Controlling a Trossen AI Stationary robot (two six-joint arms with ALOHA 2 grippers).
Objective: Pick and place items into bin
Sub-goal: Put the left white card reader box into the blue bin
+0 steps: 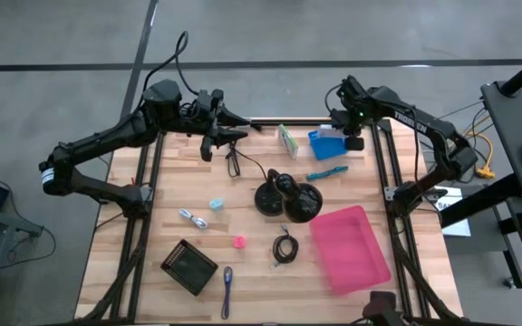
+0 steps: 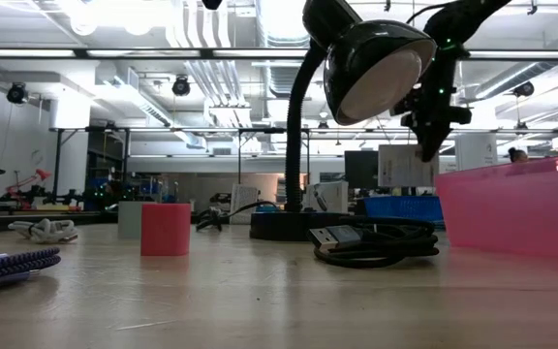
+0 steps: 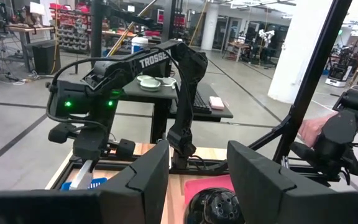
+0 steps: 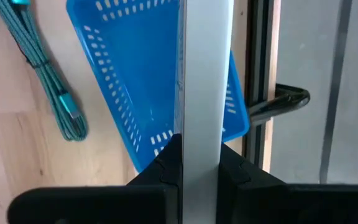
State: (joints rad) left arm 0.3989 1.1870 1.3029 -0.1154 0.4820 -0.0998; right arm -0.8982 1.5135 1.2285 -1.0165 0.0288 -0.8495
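While the right gripper (image 4: pixel 199 163) is pinching a flat white packet (image 4: pixel 202 74) end-up, the blue bin (image 4: pixel 126 81) is sitting right underneath it at the desk's (image 1: pixel 170 190) far right corner, so the drop looks like basically straight down along the packet's long axis. The left gripper (image 3: pixel 197 177) is hanging spread and empty at the far left, well apart from the bin.
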